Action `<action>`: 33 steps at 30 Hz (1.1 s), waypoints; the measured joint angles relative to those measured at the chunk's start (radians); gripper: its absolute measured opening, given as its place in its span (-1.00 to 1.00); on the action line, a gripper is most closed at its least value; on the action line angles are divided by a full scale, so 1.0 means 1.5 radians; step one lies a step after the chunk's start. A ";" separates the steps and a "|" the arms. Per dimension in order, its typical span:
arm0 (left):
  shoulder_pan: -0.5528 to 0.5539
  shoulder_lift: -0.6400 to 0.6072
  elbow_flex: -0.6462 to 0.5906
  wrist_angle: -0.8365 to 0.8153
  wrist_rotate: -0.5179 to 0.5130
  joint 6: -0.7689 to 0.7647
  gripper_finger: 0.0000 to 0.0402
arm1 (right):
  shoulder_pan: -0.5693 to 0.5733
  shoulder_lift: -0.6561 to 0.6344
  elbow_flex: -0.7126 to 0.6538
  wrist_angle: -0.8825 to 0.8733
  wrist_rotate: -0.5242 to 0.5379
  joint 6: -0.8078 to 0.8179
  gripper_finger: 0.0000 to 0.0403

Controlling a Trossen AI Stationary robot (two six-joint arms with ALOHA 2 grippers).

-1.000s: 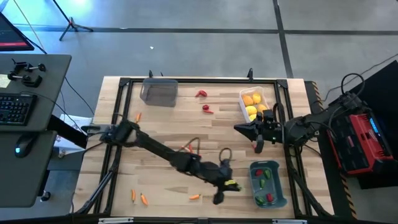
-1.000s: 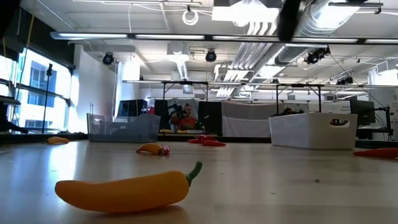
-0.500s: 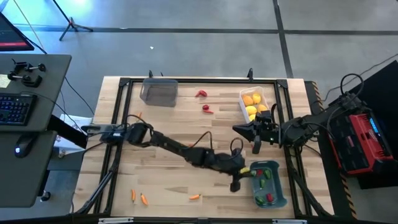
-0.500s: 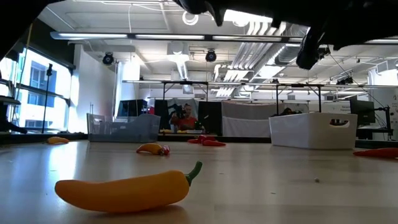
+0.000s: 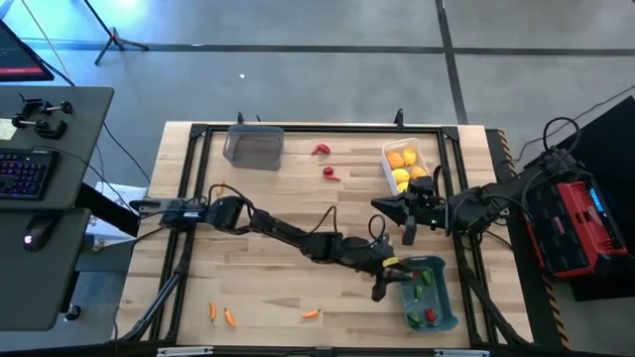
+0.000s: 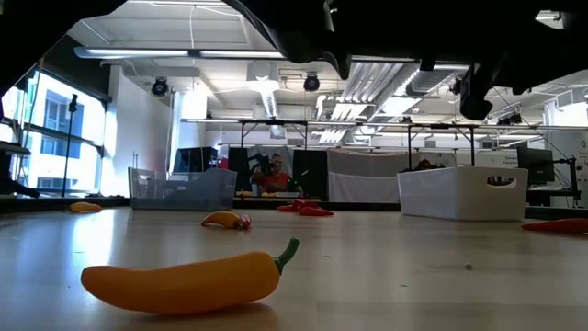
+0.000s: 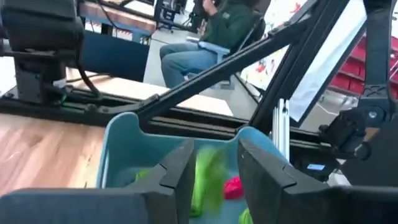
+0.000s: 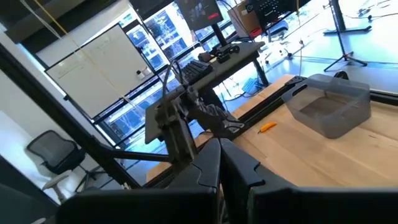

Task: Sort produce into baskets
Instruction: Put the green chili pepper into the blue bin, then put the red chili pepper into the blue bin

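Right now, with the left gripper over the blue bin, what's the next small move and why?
Probably finish opening the left gripper and let go. It hangs over the blue bin, and in the left wrist view a blurred green pepper sits between its parted fingers, seemingly dropping toward the peppers already inside. Then lift clear. The right gripper waits shut beside the white bin.
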 joint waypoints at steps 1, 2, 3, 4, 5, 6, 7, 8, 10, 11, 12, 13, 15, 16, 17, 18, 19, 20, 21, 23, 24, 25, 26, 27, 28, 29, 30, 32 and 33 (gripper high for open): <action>0.000 0.004 0.000 0.013 -0.007 0.003 -0.44 | 0.000 0.000 0.000 0.000 0.004 -0.001 -1.00; 0.000 0.007 0.001 0.028 -0.013 0.004 -0.41 | 0.000 0.000 0.000 0.001 0.005 -0.002 -1.00; 0.001 0.008 0.001 0.034 -0.015 0.004 -0.37 | 0.000 0.000 0.000 0.001 0.006 -0.002 -1.00; 0.003 0.008 0.001 0.035 -0.015 0.002 -0.34 | 0.000 0.000 0.000 0.002 0.006 -0.002 -1.00; 0.005 0.009 0.001 0.034 -0.016 -0.001 -0.30 | 0.000 0.000 0.000 0.002 0.008 -0.002 -1.00; 0.007 0.014 0.002 0.037 -0.016 -0.001 -0.26 | 0.000 0.000 0.000 0.002 0.008 -0.002 -1.00; 0.007 0.016 0.002 0.036 -0.016 -0.001 -0.22 | 0.000 0.000 0.000 0.003 0.008 -0.002 -1.00; 0.008 0.018 0.002 0.029 -0.011 -0.001 -0.18 | 0.000 0.001 0.000 0.004 0.008 -0.002 -1.00; 0.010 0.020 0.001 0.018 0.008 -0.005 -0.11 | 0.000 0.000 0.000 0.009 0.008 -0.002 -1.00; 0.012 0.016 0.001 0.011 0.022 -0.010 -0.07 | 0.000 0.001 0.000 0.013 0.008 -0.003 -1.00; 0.013 0.008 0.001 -0.008 0.046 -0.013 -0.05 | 0.000 0.001 0.000 0.018 0.008 -0.009 -1.00; 0.016 -0.004 0.001 -0.031 0.079 -0.009 -0.03 | 0.000 0.000 0.000 0.026 0.008 -0.019 -1.00; 0.024 -0.039 0.001 -0.111 0.149 0.005 -0.01 | 0.000 -0.004 0.000 0.036 0.009 -0.044 -1.00; 0.029 -0.058 0.002 -0.164 0.174 0.010 -0.01 | 0.000 -0.008 0.000 0.040 0.012 -0.052 -1.00; 0.035 -0.078 0.002 -0.220 0.190 0.018 -0.01 | 0.000 -0.012 0.000 0.041 0.016 -0.057 -1.00; 0.041 -0.094 0.003 -0.279 0.197 0.033 -0.01 | 0.000 -0.015 0.000 0.041 0.020 -0.059 -1.00; 0.046 -0.107 0.002 -0.332 0.199 0.052 -0.01 | 0.000 -0.020 0.000 0.040 0.020 -0.060 -1.00; 0.051 -0.121 0.002 -0.386 0.198 0.073 0.00 | 0.000 -0.025 0.000 0.033 0.020 -0.067 -1.00; 0.056 -0.135 0.001 -0.446 0.195 0.094 0.00 | 0.000 -0.031 0.000 0.027 0.019 -0.074 -1.00; 0.067 -0.168 -0.006 -0.529 0.174 0.126 0.00 | 0.003 -0.046 0.000 0.009 0.017 -0.078 -1.00; 0.073 -0.192 -0.026 -0.547 0.165 0.134 0.00 | 0.007 -0.054 0.000 -0.007 0.017 -0.078 -1.00; 0.079 -0.218 -0.053 -0.549 0.159 0.135 0.00 | 0.009 -0.062 0.000 -0.020 0.017 -0.077 -1.00; 0.086 -0.251 -0.091 -0.544 0.149 0.132 0.00 | 0.010 -0.072 0.000 -0.042 0.015 -0.077 -1.00; 0.091 -0.283 -0.137 -0.536 0.133 0.124 0.00 | 0.014 -0.080 0.000 -0.066 0.015 -0.077 -1.00; 0.096 -0.319 -0.187 -0.523 0.110 0.111 0.00 | 0.017 -0.087 0.000 -0.083 0.015 -0.072 -1.00; 0.101 -0.357 -0.243 -0.509 0.083 0.093 0.00 | 0.020 -0.095 0.000 -0.101 0.015 -0.072 -1.00; 0.105 -0.395 -0.301 -0.489 0.054 0.067 0.00 | 0.023 -0.102 0.000 -0.118 0.015 -0.072 -1.00; 0.110 -0.483 -0.414 -0.437 -0.001 0.005 0.00 | 0.023 -0.111 0.000 -0.146 0.015 -0.069 -1.00; 0.111 -0.525 -0.462 -0.409 -0.024 -0.027 0.00 | 0.018 -0.111 0.000 -0.161 0.016 -0.059 -1.00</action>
